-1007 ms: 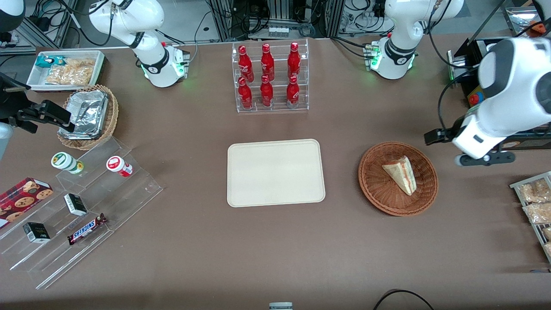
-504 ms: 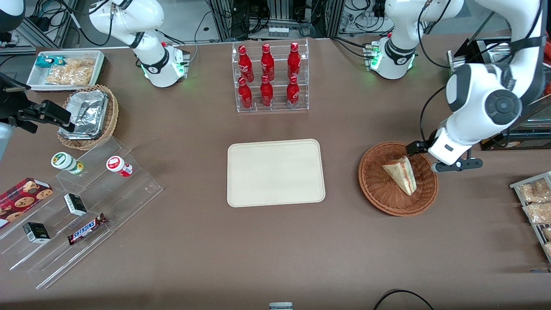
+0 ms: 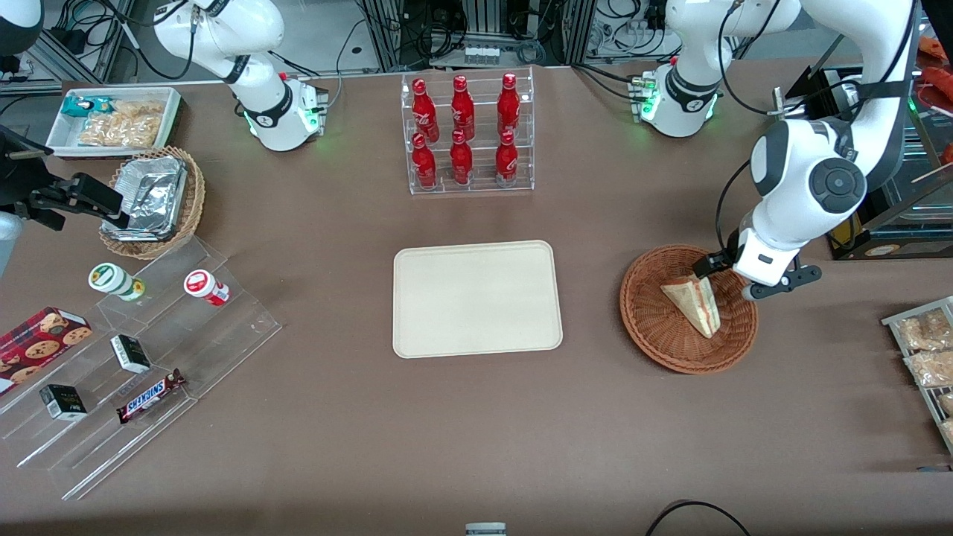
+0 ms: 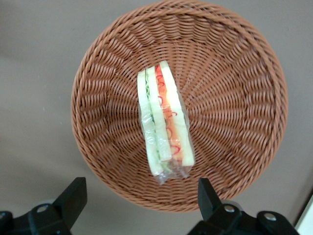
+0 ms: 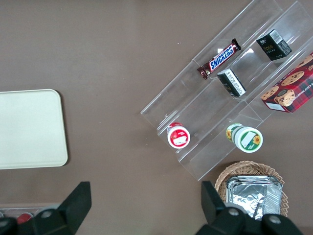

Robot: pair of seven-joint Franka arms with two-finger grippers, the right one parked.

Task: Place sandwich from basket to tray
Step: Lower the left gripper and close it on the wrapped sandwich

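The sandwich (image 3: 694,301) is a plastic-wrapped wedge of pale bread with red and green filling, lying in the round reddish-brown wicker basket (image 3: 655,327). The cream rectangular tray (image 3: 476,298) lies flat beside the basket, toward the parked arm's end, with nothing on it. My left gripper (image 3: 726,281) hangs above the basket's rim on the side toward the working arm's end. In the left wrist view the sandwich (image 4: 164,127) shows its filling edge in the middle of the basket (image 4: 234,98). The gripper (image 4: 139,200) is open there, and its black fingertips (image 4: 73,196) stand wide apart over the rim, holding nothing.
A clear rack of red bottles (image 3: 467,134) stands farther from the camera than the tray. A stepped acrylic shelf (image 3: 149,350) with small goods, a lighter basket with a foil container (image 3: 153,201) and a white snack bin (image 3: 112,119) sit at the parked arm's end. Bagged snacks (image 3: 923,350) lie at the working arm's end.
The left arm has swung in from the table's end toward the basket and lowered, so its gripper now hangs over the basket's rim. The sandwich has not moved.
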